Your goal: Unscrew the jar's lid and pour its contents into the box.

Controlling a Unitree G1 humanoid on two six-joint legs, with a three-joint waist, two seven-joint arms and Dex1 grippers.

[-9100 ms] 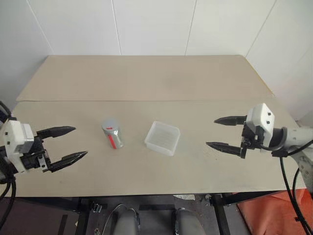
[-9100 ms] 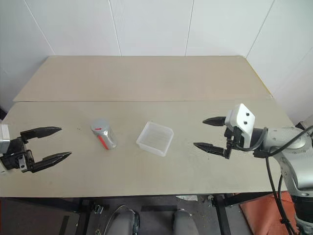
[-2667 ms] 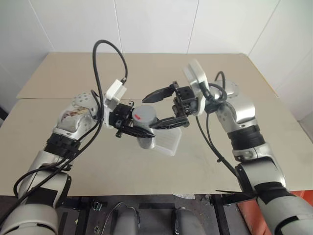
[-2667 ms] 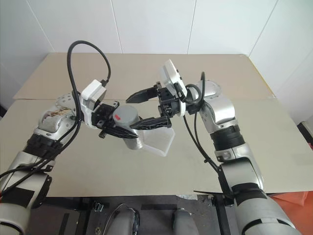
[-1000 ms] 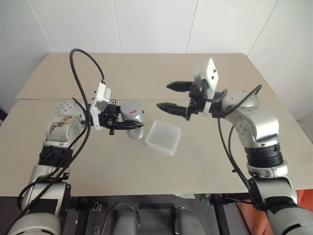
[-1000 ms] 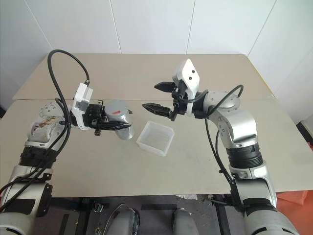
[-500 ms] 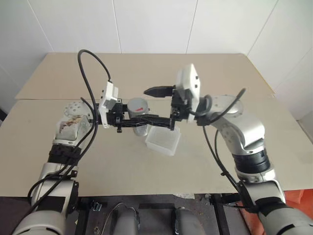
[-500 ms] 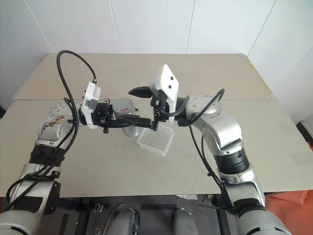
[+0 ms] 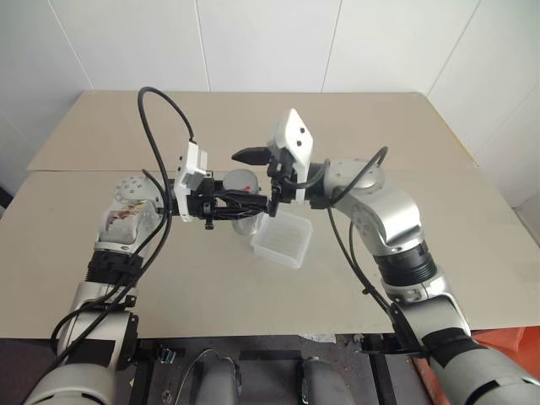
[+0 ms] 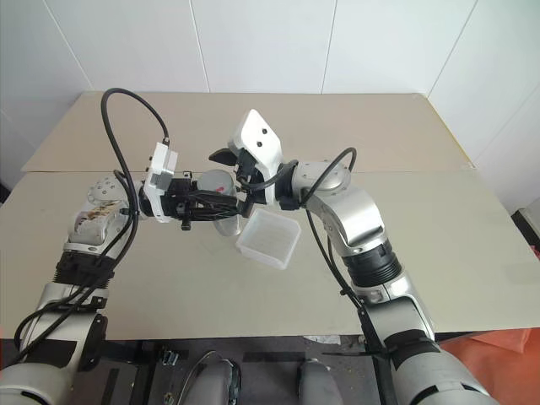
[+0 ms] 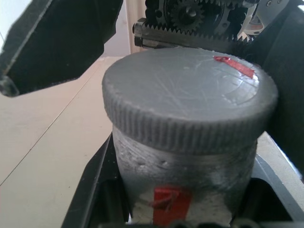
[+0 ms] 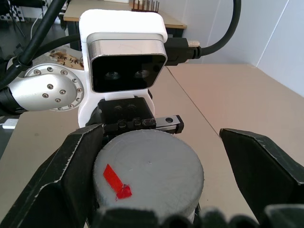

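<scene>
both pincers meet up in the air over the table - the left gripper point(image 9: 240, 202) squeezes the jar point(image 11: 183, 178) tight, and the right gripper point(image 12: 156, 156) is spread wide with a finger on each side of the lid point(image 12: 148, 175), not pinching it yet. i think the step is getting hold of the lid, so next those fingers should close on it and twist. a little farther off, the box point(image 9: 283, 239) waits on the table, just under and beside the jar.
</scene>
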